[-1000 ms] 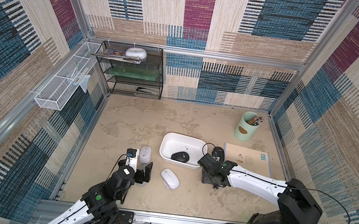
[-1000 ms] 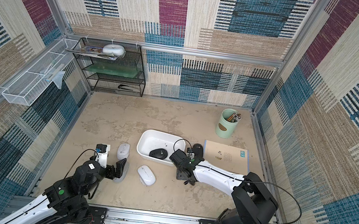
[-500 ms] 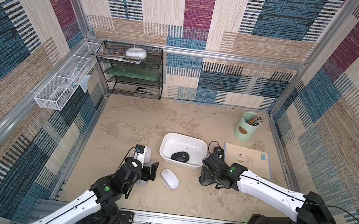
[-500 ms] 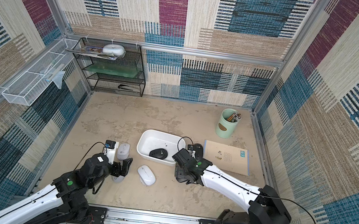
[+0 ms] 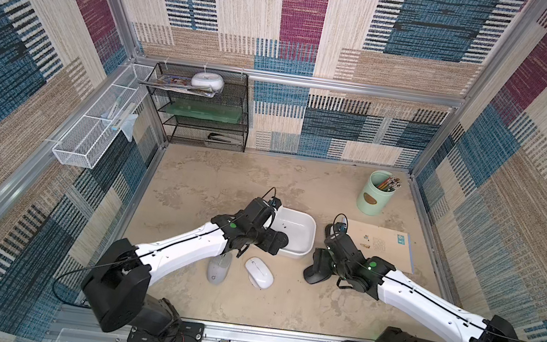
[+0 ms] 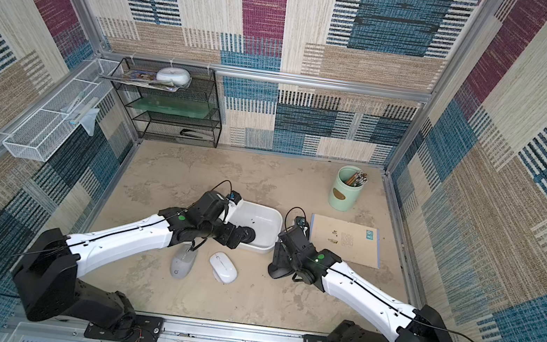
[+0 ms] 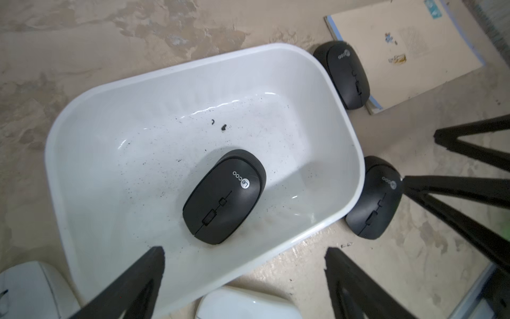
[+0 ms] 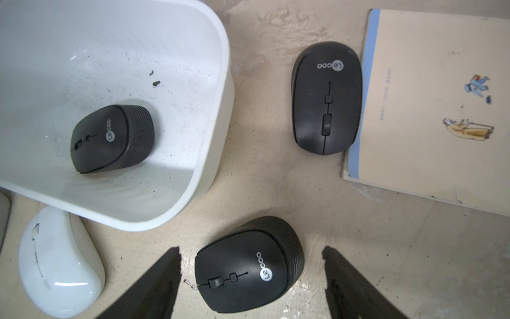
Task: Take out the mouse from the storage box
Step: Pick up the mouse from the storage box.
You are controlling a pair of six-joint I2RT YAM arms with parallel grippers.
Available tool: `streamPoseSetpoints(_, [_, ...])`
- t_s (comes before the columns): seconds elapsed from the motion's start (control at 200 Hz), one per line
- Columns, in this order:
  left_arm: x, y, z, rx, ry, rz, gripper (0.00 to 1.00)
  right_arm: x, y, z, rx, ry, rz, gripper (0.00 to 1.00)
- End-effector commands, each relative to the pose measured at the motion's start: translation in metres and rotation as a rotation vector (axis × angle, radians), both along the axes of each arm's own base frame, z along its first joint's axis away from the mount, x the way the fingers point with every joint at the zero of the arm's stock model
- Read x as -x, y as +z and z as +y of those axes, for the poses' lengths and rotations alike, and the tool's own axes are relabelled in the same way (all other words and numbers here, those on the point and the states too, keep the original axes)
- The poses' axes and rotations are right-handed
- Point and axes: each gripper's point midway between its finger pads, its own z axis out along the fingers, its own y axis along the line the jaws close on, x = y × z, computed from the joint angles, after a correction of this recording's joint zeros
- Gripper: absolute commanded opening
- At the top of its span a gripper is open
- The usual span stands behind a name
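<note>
Black mouse, storage box, 6 o'clock wall. Left gripper open above; right gripper open, empty. Hazard: finger snagging rim, tipping box.

white storage box, black mouse, mint-green cup

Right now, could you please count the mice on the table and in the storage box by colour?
Black mice: 3
White mice: 2
Grey mice: 1
Total: 6
</note>
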Motion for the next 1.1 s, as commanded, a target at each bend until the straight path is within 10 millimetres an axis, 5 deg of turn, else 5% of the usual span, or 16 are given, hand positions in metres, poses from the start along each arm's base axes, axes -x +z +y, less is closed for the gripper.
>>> streamPoseSetpoints(0.0, [0.005,-0.015,-0.002,-0.074,-0.093,0.039,0.93,-0.004,0.004,0.011,-0.05,0.035,-0.025,0.84])
streamPoseSetpoints(0.681, [-0.036,-0.078,-0.009,-0.263,-0.115,0.171,0.76,-0.002,-0.003,0.013,-0.081,0.034,-0.02,0.85])
streamPoseSetpoints(1.097, [-0.075,-0.077,0.0,-0.246,-0.005,0.146,0.64,-0.004,-0.002,0.013,-0.074,0.033,-0.023,0.86])
